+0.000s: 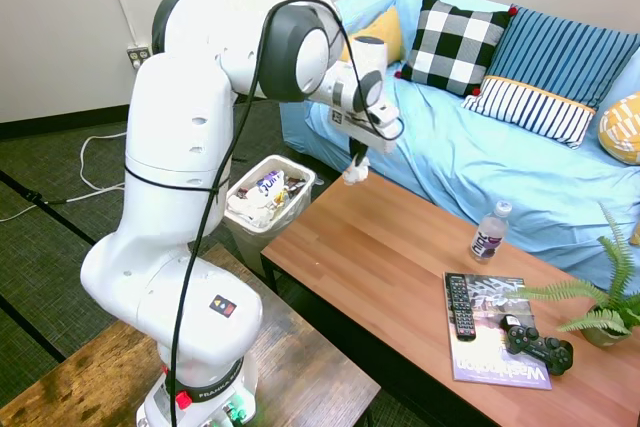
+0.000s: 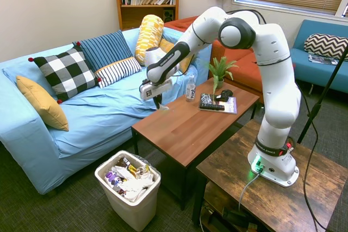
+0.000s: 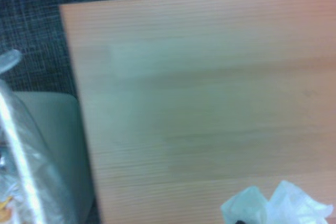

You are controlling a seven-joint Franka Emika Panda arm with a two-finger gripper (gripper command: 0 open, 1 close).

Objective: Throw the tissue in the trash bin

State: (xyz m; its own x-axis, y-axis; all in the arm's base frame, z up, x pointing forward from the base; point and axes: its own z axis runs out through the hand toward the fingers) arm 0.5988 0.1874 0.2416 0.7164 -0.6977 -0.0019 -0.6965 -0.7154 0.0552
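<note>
1. Tissue (image 1: 354, 173), first exterior view: a small white crumpled wad hanging from the gripper (image 1: 357, 162), in the air above the far left end of the table (image 1: 400, 267). The fingers are closed on its upper part; loose folds dangle below. Bin (image 1: 270, 199) stands on the floor just past that table end, already full of mixed wrappers. A bottle (image 1: 489, 232), magazine (image 1: 490, 329), remote (image 1: 460, 304) and game controller (image 1: 537, 342) lie close together, towards the near right end.

2. Second exterior view: gripper (image 2: 158, 103) clamped on the tissue (image 2: 162, 106), above the table's (image 2: 190, 129) sofa-side edge. Bin (image 2: 130, 188) sits lower, off the table's corner; not yet over it.

3. Wrist view: tissue (image 3: 278, 205) shows at the bottom edge, blurred, over bare table (image 3: 199, 87); bin (image 3: 31, 156) at one side.

4. Handling, as I judge it: very light, soft, squashes under any grip, not fragile. Pinch the thick middle of the wad; a loose flap may tear or slip. May cling to the pads on release.
</note>
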